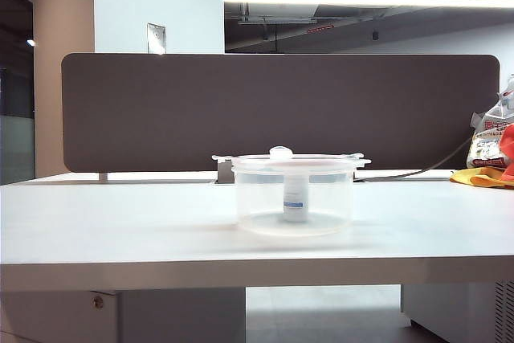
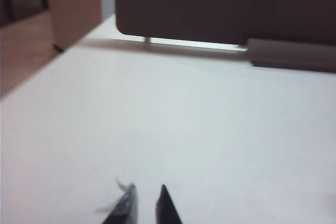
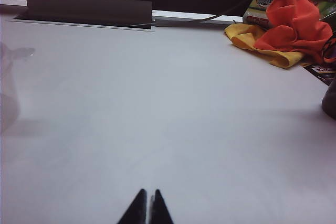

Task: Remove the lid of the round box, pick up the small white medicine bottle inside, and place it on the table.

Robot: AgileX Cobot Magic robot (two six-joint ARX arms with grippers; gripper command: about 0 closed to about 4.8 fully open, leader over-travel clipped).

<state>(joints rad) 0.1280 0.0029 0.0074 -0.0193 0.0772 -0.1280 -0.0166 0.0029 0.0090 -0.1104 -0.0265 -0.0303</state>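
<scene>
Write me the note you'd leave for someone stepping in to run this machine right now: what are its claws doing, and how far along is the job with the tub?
Left claw: above bare table, tips slightly apart, holding nothing.
Right claw: shut, empty, above the table, off to the round box's side.
Neither claw shows in the exterior view.
Round box: mid-table, in front of the dark divider panel.
Lid: still on the box.
Small white medicine bottle: upright inside.
Done: nothing yet.
Left: lift off the lid, take out the bottle, set it on the table.
</scene>
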